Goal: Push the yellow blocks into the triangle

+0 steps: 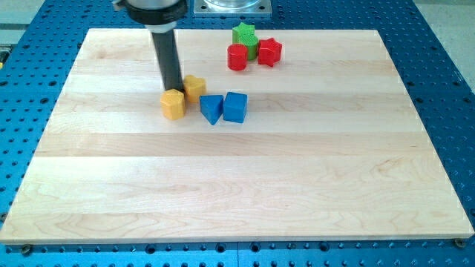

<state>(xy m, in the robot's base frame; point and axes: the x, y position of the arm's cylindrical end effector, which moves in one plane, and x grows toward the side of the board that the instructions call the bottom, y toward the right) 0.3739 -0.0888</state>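
Yellow blocks sit together on the far left part of the pale wooden board (237, 193), where we find my tip (172, 88) planted between them: the yellow hexagonal block (173, 104) lies just near of it and appears to touch it, and the second yellow block (194, 87), its shape hard to read, lies just to its right. We see a plain dark rod here, with no pincer to read as wide, narrow or holding. Just right of the yellow pair stand two blue blocks, well short of touching the rod: the blue triangular block (211, 108) and, beside it, the blue cube (235, 107). Farther off, near the far edge, the red cylinder (237, 57), the green star-like block (245, 38) and the red star-like block (269, 51) cluster closely. Around the board we see the blue perforated table (445, 59).
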